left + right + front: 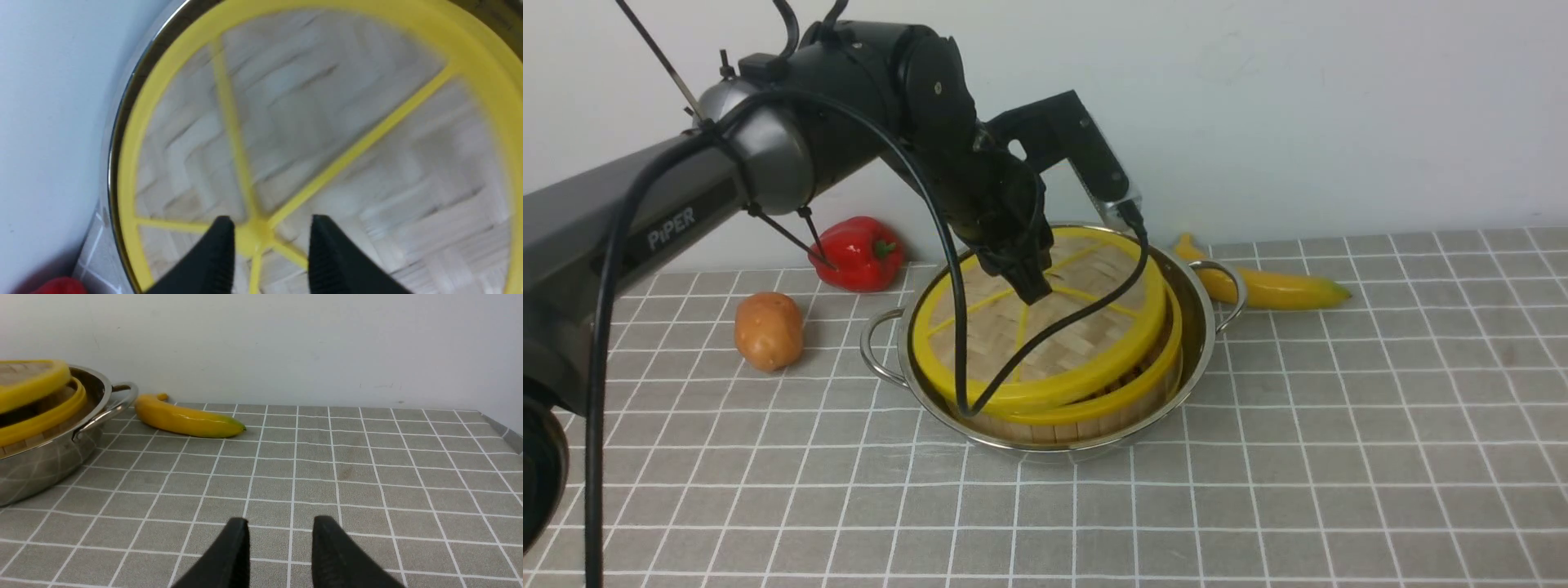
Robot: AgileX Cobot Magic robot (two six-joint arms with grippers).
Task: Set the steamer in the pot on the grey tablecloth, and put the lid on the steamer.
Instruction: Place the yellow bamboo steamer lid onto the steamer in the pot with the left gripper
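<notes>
The steel pot [1205,343] stands on the grey tablecloth [1339,449] with the steamer [1078,425] inside it. The lid [1013,343] lies on the steamer, slightly tilted and shifted left, so the steamer's yellow rim shows at the right. My left gripper [1033,294] hangs over the lid's centre. In the left wrist view the left gripper [269,222] is open, its fingers apart on either side of the lid's knob [250,239]. My right gripper [280,522] is open and empty, well above bare tablecloth [367,477] to the right of the pot [41,465]. The steamer's contents are hidden.
A red pepper [858,253] and a potato [768,331] lie left of the pot. A banana [1274,286] lies behind its right handle [1229,290], close to the white wall. The left arm's cable loops down across the lid.
</notes>
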